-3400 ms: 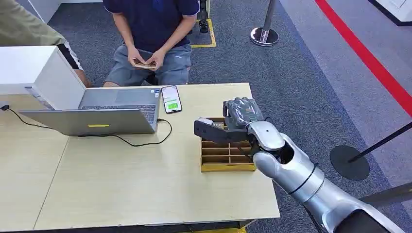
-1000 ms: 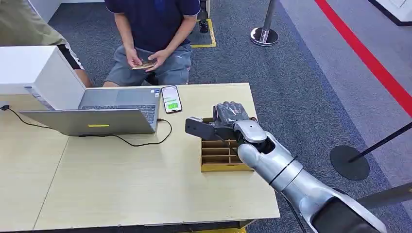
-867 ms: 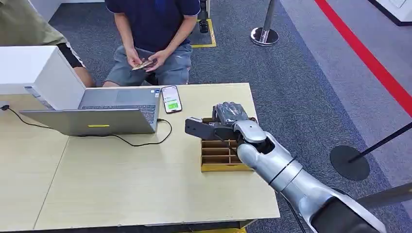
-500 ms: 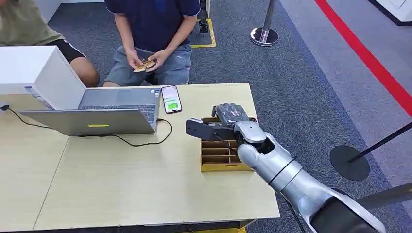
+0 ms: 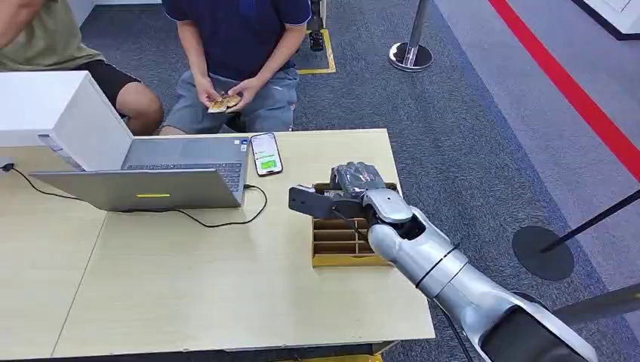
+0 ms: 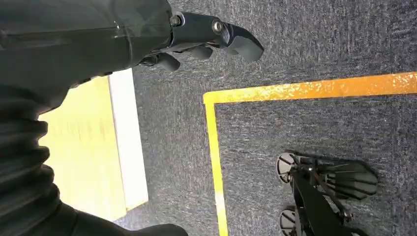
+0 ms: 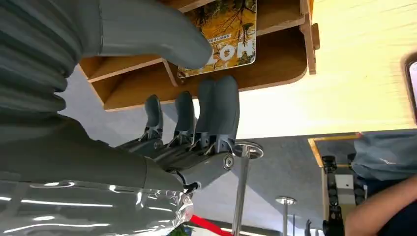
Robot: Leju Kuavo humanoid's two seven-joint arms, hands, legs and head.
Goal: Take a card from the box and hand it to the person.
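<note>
Card point(image 7: 227, 30), yellow with printed letters, stands in the far end compartment of the wooden box point(image 5: 343, 243), which sits at about 3 o'clock on the table point(image 5: 189, 294). Right hand point(image 5: 355, 181) hovers over that end; in the right wrist view its thumb point(image 7: 162, 34) lies against the card's face and its fingers point(image 7: 216, 105) reach behind the box wall, apart and gripping nothing yet. Left hand point(image 6: 196, 34) hangs loosely curled above the carpet, holding nothing. At 12 o'clock a seated person point(image 5: 238, 45) holds cards.
</note>
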